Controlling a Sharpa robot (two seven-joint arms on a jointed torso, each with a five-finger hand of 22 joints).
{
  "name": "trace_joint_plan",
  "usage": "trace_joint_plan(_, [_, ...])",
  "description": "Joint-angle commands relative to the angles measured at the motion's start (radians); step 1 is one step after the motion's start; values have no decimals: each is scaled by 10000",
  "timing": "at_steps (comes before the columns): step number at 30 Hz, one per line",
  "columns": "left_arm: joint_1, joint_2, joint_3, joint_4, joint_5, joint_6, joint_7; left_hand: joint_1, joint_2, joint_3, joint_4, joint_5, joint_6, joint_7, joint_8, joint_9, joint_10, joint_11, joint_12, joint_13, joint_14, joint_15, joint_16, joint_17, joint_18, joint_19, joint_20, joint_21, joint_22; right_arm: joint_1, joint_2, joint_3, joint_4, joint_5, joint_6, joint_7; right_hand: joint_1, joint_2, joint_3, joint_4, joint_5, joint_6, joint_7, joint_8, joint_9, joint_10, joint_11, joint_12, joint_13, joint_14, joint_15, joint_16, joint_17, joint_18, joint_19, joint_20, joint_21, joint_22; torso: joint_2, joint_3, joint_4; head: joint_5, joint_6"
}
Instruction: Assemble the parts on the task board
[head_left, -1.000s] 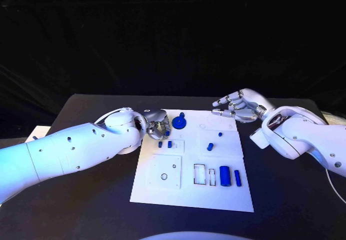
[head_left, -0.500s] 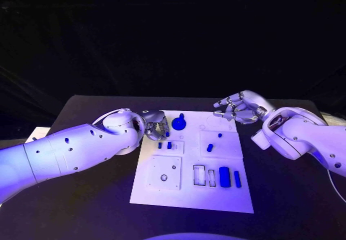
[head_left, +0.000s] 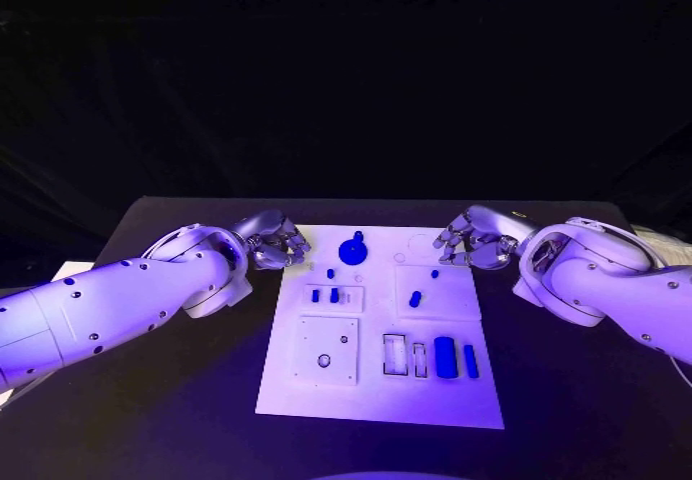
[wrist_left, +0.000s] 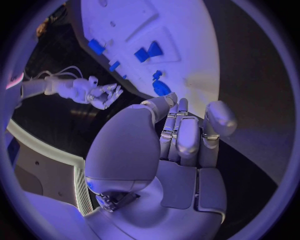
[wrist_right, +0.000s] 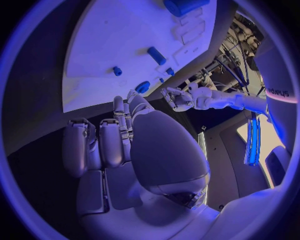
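Your left hand (head_left: 274, 243) hangs off the board's (head_left: 378, 395) far left corner and your right hand (head_left: 473, 240) off its far right corner, both holding nothing, fingers loosely curled but apart (the left drawing away, the right coming down toward the board). The parts (head_left: 446, 357) lie on the board, untouched

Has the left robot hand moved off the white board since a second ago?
Yes. The left robot hand was over the white board's left edge near the small blue pieces; now it sits off that edge, over the black table.
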Motion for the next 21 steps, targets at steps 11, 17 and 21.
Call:
trace_joint_plan(11, [-6, -653, -199, 790, 11736, -414, 5036, -502, 280, -520, 165, 51, -26, -5, 36, -19, 109, -2, 182, 24, -1176, 17, -1589, -2510, 556, -1245, 55, -2802, -1900, -351, 367, -9, 91, -4224, 1272, -1435, -65, -299, 780, 53, -503, -8, -319, -54, -77, 302, -172, -612, -1209, 473, -227, -213, -345, 8, 83, -144, 25, 18, 9, -24, 34, -163, 29])
trace_joint_plan(17, [-9, -757, -246, 982, 12214, -420, 5170, -602, 296, -731, 185, 42, -89, 13, 22, -31, 52, 11, 215, 20, -1270, 34, -1681, -2662, 597, -1376, 60, -3166, -2152, -416, 514, -27, 23, -4339, 1658, -1407, -148, -313, 955, 77, -622, -15, -328, -45, -108, 251, -176, -659, -1458, 471, -270, -257, -424, 14, 73, -172, 0, -6, 19, -15, 11, -157, 16])
trace_joint_plan(21, [-10, -788, -256, 1029, 12387, -447, 5194, -637, 294, -894, 180, 38, -204, 53, 12, -35, -93, 58, 217, 4, -1355, 67, -1743, -2796, 617, -1454, 84, -3378, -2298, -462, 632, -32, -22, -4323, 1708, -1348, -206, -306, 1061, 87, -736, 18, -345, -37, -119, 260, -187, -654, -1607, 468, -308, -284, -472, 17, 70, -200, -15, -17, 21, 7, 10, -137, 18])
